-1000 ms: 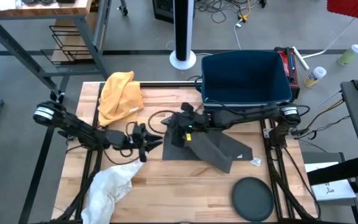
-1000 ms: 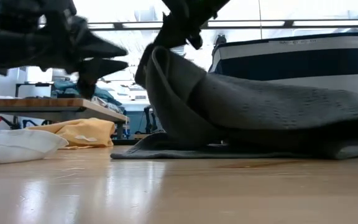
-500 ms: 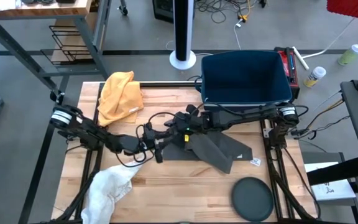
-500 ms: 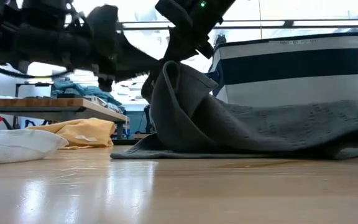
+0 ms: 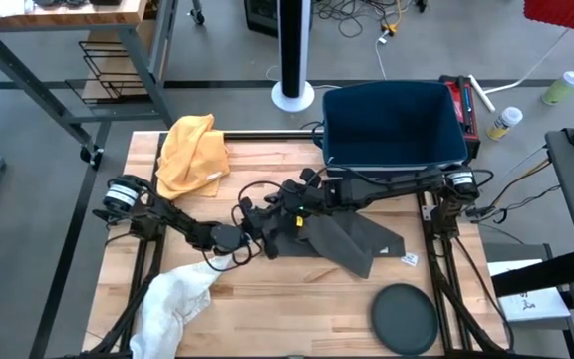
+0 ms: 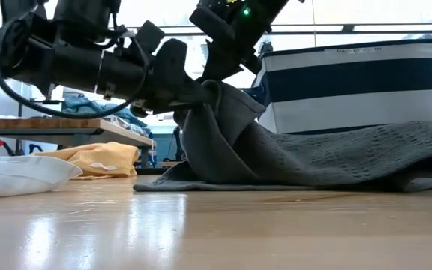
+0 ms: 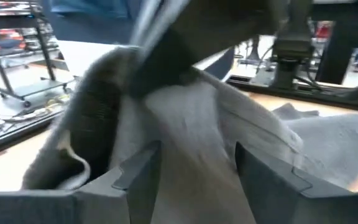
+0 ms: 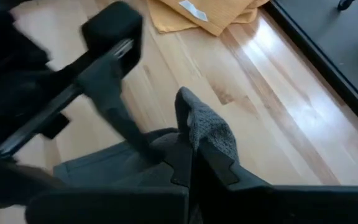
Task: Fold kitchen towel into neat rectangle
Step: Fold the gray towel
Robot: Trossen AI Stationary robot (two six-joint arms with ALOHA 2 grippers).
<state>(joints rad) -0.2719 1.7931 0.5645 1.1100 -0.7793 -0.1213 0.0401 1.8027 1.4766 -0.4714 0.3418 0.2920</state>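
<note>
Grey towel (image 5: 352, 239): soft, limp, drapes when lifted. Right gripper (image 8: 191, 163) pinches its raised corner; left gripper (image 7: 191, 171), jaws wide, straddles the hanging fold at nine o'clock, the best hold.

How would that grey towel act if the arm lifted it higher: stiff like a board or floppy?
Probably floppy: the towel droops in soft folds from where the right gripper pinches its corner, and the rest stays slumped on the table. It seems light, since a small pinch holds up the raised part. Its knitted texture probably keeps it from slipping out.
</note>
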